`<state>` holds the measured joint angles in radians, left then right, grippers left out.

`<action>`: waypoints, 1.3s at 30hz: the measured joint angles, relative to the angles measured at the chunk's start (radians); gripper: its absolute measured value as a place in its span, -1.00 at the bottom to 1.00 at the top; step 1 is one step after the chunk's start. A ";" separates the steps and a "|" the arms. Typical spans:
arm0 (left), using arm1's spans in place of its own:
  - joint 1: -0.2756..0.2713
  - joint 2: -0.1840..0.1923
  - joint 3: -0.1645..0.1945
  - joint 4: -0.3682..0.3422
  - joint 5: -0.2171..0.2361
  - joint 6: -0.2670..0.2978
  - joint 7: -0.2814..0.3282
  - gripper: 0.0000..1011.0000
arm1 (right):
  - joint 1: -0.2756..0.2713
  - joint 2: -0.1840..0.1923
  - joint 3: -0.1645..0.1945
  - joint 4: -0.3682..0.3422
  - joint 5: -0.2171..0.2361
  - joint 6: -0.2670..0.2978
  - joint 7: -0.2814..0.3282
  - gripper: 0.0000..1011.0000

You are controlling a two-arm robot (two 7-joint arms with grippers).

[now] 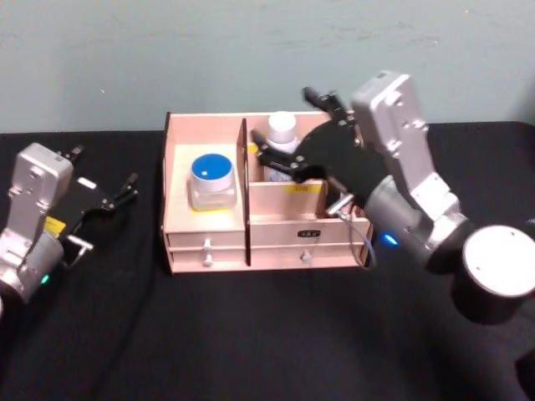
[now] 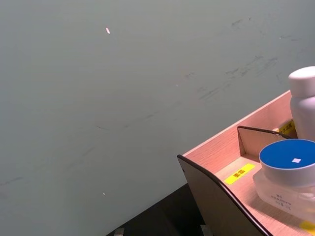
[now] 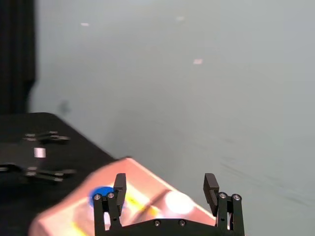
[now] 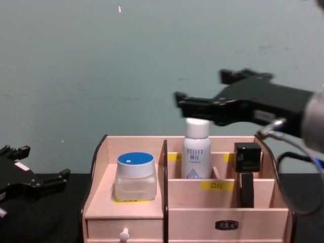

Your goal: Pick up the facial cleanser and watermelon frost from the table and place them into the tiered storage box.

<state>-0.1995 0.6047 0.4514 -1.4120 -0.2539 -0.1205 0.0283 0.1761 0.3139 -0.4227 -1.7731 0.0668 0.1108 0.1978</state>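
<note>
Right gripper [image 4: 212,98]: I see it spread wide with nothing between its fingers, hovering just above the bottle's cap, over the back of the box.
Left gripper [image 1: 117,194]: fingers apart and empty, parked low over the black table [image 1: 251,334], well to the left of the box.
Bottle [image 4: 196,149]: the facial cleanser stands upright in the rear middle compartment of the wooden box [image 4: 223,215], its long axis vertical, cap directly under my right gripper.
Jar [image 4: 134,175]: the blue-lidded watermelon frost sits in the left compartment, apart from the bottle, with the partition wall between them.
Key relation: the bottle lies straight below the right gripper, so I judge the next move is a plain lift straight up and away; any sideways drift risks clipping the cap and tipping it. The right arm is far nearer than the left.
Progress: both items appear to rest inside the box, so I judge the placing is essentially done.
Hard to see: the bottle's base is hidden behind the compartment front; from the head view the right arm covers the box's right compartments.
</note>
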 joint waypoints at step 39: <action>0.000 0.000 0.000 0.000 0.000 0.000 0.000 0.98 | -0.216 -0.075 0.285 0.069 -0.119 -0.023 -0.247 0.98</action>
<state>-0.1995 0.6047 0.4514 -1.4120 -0.2539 -0.1205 0.0283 -0.0398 0.2390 -0.1375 -1.7044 -0.0526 0.0879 -0.0492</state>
